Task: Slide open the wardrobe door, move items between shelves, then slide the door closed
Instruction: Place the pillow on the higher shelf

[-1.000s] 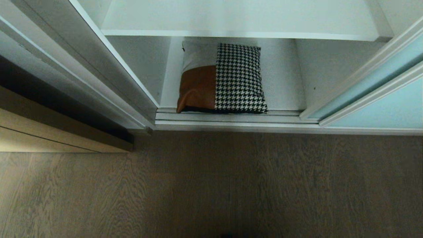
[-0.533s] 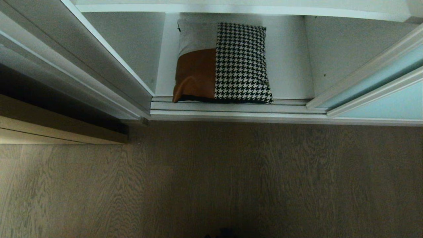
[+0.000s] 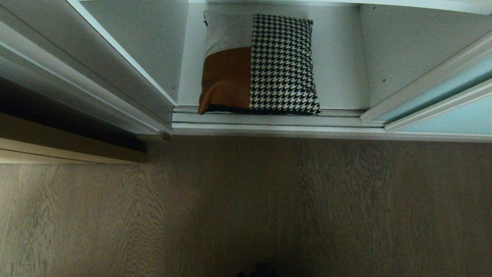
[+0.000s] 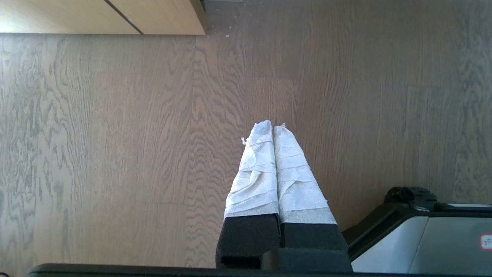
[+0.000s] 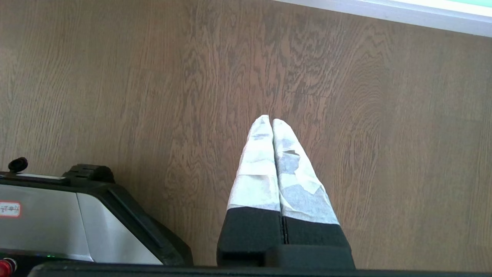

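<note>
Wardrobe stands open: the sliding wardrobe door point(image 3: 453, 115), pale aqua glass in a slim white frame, sits pushed to the right side of the head view, leaving the compartment exposed. Step 1 of the task looks done.

The cushion point(image 3: 258, 65), tan leather-like panel on one side and houndstooth on the other, lies on the lowest white shelf point(image 3: 342, 77), its front edge touching the door track point(image 3: 269, 121). Whether it has already been moved here or waits to be lifted cannot be told from this moment. The shelf above shows only as a thin white edge at the top of the head view.

Left gripper point(image 4: 273, 126): both wrapped fingers pressed together, nothing between them, pointing down over bare wood floor point(image 4: 115, 134). A light wooden panel point(image 4: 115, 15) lies well beyond its tips.

Right gripper point(image 5: 268, 118): likewise fully closed and empty, over floor, with the white track rail point(image 5: 384, 11) well ahead of it (neither claw appears in the head view).

Relative to both claws the cushion is well ahead, inside the wardrobe; neither is anywhere near it or the door.

Left to do, by my reckoning: at least the closing of the door, possibly 1 cushion transfer first.
</note>
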Controlling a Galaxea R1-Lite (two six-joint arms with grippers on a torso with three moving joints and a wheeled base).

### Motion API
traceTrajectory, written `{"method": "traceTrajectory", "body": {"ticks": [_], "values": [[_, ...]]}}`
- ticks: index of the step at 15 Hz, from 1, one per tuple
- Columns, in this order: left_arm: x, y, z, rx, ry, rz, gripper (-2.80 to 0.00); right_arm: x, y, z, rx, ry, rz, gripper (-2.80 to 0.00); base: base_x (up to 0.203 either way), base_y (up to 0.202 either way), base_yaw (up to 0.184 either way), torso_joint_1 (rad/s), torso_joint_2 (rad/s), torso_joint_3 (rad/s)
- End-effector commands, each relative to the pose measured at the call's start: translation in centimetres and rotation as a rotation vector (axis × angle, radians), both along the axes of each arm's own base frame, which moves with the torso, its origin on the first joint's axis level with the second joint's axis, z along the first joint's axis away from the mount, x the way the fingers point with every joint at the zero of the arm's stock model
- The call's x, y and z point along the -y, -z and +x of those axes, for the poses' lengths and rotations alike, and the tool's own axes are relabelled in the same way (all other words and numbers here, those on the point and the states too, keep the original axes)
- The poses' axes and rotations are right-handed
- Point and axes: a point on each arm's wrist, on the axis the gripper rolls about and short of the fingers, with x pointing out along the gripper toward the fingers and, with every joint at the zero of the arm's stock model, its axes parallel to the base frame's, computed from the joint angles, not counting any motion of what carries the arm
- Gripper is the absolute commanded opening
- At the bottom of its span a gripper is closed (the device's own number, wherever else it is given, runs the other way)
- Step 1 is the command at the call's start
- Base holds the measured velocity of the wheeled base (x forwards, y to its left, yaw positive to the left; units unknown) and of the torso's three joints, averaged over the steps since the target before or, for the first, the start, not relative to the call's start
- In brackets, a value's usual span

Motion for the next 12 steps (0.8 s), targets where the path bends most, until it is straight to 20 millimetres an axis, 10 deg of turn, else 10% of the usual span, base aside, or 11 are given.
{"method": "traceTrajectory", "body": {"ticks": [1, 12], "values": [[0.00, 0.04, 0.02, -0.003, -0.001, -0.001, -2.80, 0.00, 0.01, -0.02, 0.003, 0.000, -0.001, -2.80, 0.000, 0.000, 0.000, 0.000, 0.00, 0.000], [0.00, 0.03, 0.02, -0.003, 0.000, -0.004, -2.80, 0.00, 0.01, -0.02, 0.002, -0.001, -0.001, -2.80, 0.047, 0.000, 0.000, 0.001, 0.00, 0.000]]}}
